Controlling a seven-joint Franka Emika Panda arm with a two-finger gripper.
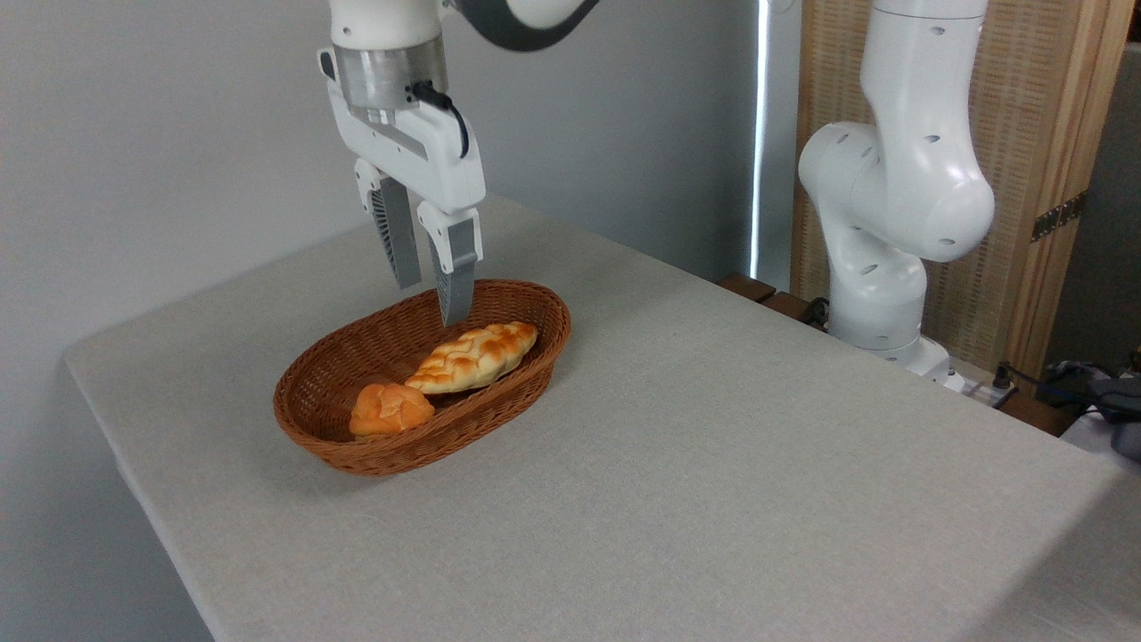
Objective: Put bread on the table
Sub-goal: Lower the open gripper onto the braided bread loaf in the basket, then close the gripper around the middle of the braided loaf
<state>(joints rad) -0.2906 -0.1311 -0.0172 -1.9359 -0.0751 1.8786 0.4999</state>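
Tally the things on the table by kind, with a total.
Braided loaf: 1, in the basket
Round orange bun: 1, in the basket
Wicker basket: 1, on the table
Total: 3
The gripper hangs open above the basket, holding nothing.

The basket's (pixel 374 455) near wall hides the bun's (pixel 389 408) underside; the arm (pixel 900 178) is cut off at the top edge.

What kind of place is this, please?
Probably a robotics lab or test room: a white robot arm mounted beside a cloth-covered table, cables near its base, and a staged basket with bread.
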